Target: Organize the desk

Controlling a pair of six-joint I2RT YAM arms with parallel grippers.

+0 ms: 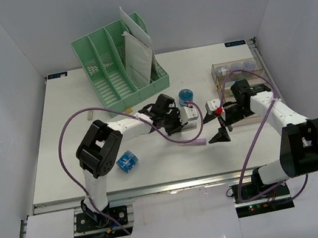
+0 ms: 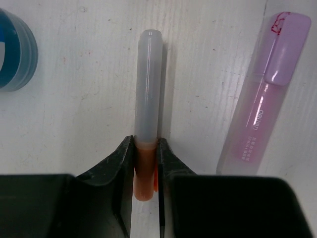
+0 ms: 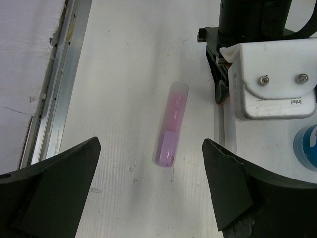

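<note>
My left pincer (image 2: 145, 145) is clamped on the orange marker (image 2: 148, 84), both fingers pressed against its orange barrel just below the frosted cap. The marker lies flat on the white tabletop (image 1: 154, 163), cap pointing away from my wrist. Just beside it on the right lies a pink highlighter (image 2: 262, 109), apart from it and nearly parallel (its lilac cap at the far end). A blue round thing (image 2: 15, 49) sits at the upper left of the left wrist view, well clear of the marker.

My right pincer (image 3: 151, 145) stands wide apart above the tabletop, gripping nothing; the pink highlighter shows between its two fingers, touching neither.

The tabletop spreads under both my arms, from the metal rail at the near edge to the back wall. A green file rack (image 1: 116, 71) holding papers stands at the back, and a clear tray (image 1: 236, 68) at the far right.
</note>
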